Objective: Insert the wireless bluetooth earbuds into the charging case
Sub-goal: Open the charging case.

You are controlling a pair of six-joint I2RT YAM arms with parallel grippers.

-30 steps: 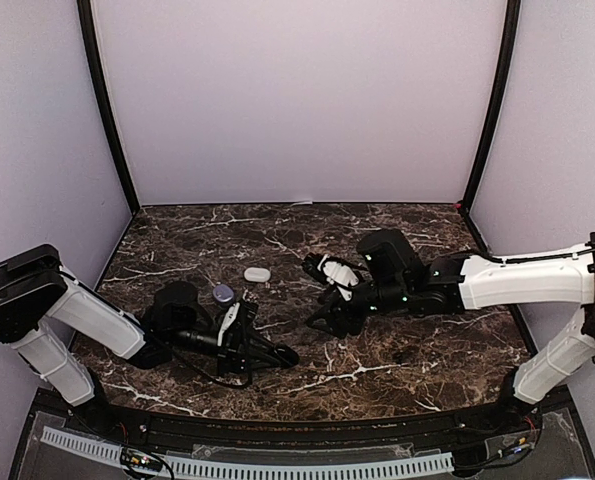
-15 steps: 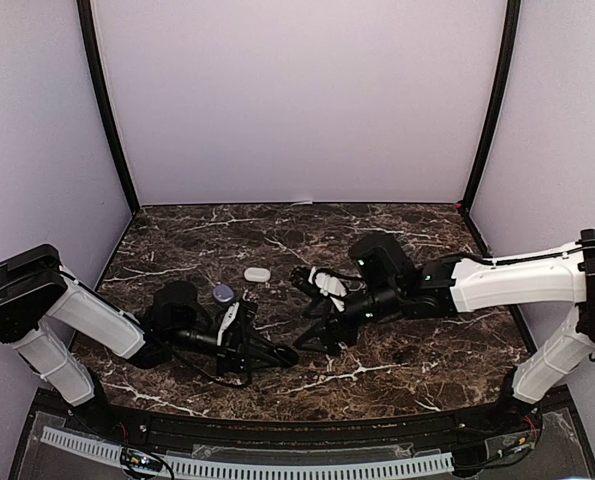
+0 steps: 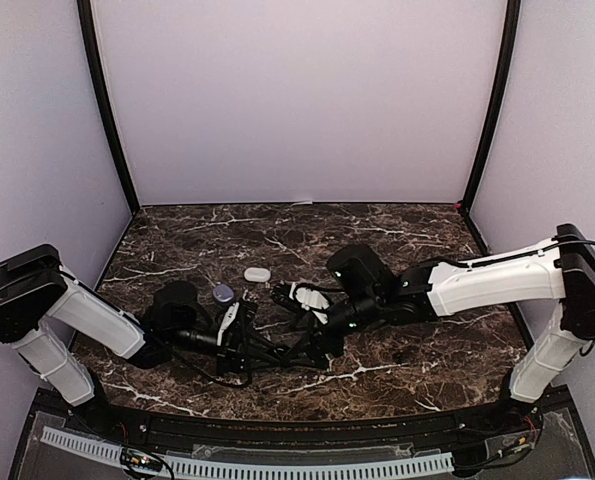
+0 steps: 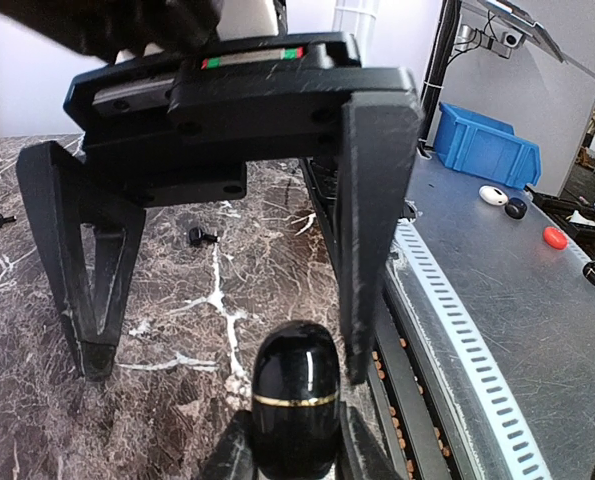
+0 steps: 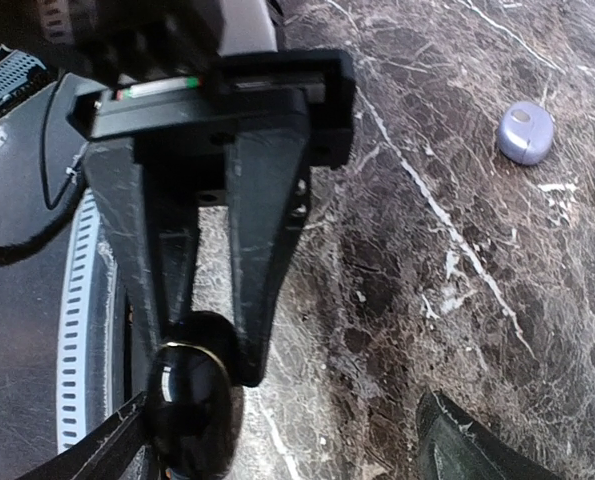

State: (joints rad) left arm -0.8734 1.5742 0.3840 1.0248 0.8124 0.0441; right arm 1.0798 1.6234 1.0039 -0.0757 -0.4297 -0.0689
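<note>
The left claw (image 5: 209, 360) is clamping a black case (image 4: 295, 400), pinching it between its two fingertips. The case is glossy and pebble-shaped. A thin gold seam is running round it and its lid is staying shut. It is sitting low over the worktop (image 3: 397, 240), close to the front edge and a little left of the middle. It is not touching the marble.

The right claw (image 4: 227, 365) is facing the left one head-on, with its fingers standing wide apart and nothing between them. The case is sitting just in front of that gap, nearer to one finger than to the other. Whether that finger is touching the case cannot be told.

Two small dark earbuds are lying on the marble behind the right claw, toward the right edge. One (image 4: 205, 236) is lying nearer the front edge. The other (image 4: 4, 218) is lying farther back, well apart from the first. Both are lying well apart from the black case.

A purple case (image 5: 526, 132) is lying shut on the worktop behind the left claw, left of the middle. A white case (image 3: 257, 274) is lying near it, a little farther toward the back edge, and the two are not touching.
</note>
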